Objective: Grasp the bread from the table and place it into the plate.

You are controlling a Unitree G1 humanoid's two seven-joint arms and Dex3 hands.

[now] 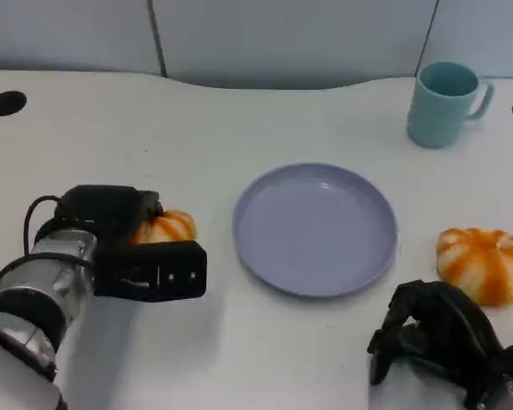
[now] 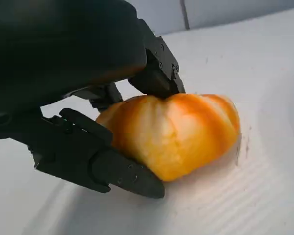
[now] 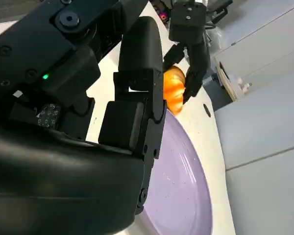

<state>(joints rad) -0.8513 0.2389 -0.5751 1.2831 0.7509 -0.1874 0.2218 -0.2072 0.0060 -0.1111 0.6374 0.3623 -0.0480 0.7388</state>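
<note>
An orange-and-white striped bread point(image 1: 167, 227) lies on the white table just left of the lilac plate point(image 1: 316, 226). My left hand point(image 1: 128, 243) wraps it: in the left wrist view one finger point(image 2: 157, 78) presses on top of the bread point(image 2: 176, 134) and another point(image 2: 103, 164) lies along its lower side. The bread still rests on the table. My right hand point(image 1: 436, 333) sits at the near right, fingers loosely bent, holding nothing. The right wrist view shows the plate point(image 3: 179, 181), the bread point(image 3: 172, 90) and the left hand point(image 3: 191, 54) beyond it.
A second striped bread point(image 1: 483, 263) lies right of the plate, just beyond my right hand. A teal mug point(image 1: 445, 102) stands at the far right. Black holes mark the table at the far left point(image 1: 6, 102) and far right edge.
</note>
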